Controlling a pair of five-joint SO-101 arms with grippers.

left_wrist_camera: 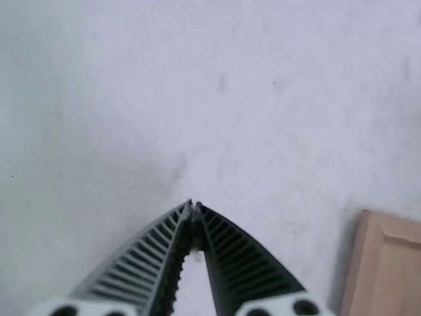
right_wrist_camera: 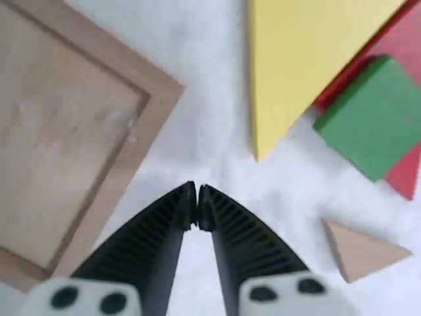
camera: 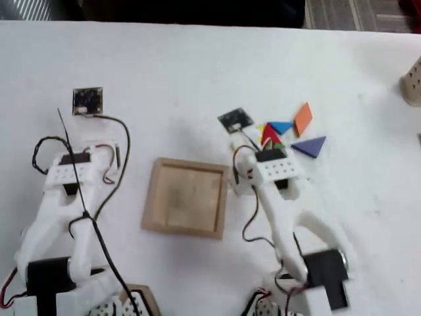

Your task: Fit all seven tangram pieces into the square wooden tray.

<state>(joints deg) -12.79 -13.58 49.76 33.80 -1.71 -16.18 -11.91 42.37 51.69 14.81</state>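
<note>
The square wooden tray (camera: pixel 185 197) lies empty between the two arms. The pieces are clustered just beyond its far right corner: a red triangle (camera: pixel 270 135), a blue triangle (camera: pixel 281 126), an orange parallelogram (camera: pixel 302 118) and a purple triangle (camera: pixel 310 146). My right gripper (right_wrist_camera: pixel 197 192) is shut and holds nothing. It hovers over bare table between the tray's corner (right_wrist_camera: pixel 154 89) and a yellow triangle (right_wrist_camera: pixel 299 59). A green square (right_wrist_camera: pixel 375 122), a red piece (right_wrist_camera: pixel 401 46) and a plain wooden triangle (right_wrist_camera: pixel 358 250) lie close by. My left gripper (left_wrist_camera: pixel 194 209) is shut and empty, over the table left of the tray (left_wrist_camera: pixel 388 263).
The white table (camera: pixel 197 79) stretches open toward the far edge. Black cables (camera: pixel 99 217) trail along the left arm and loop by the right arm. A pale pegged object (camera: pixel 412 82) stands at the right edge.
</note>
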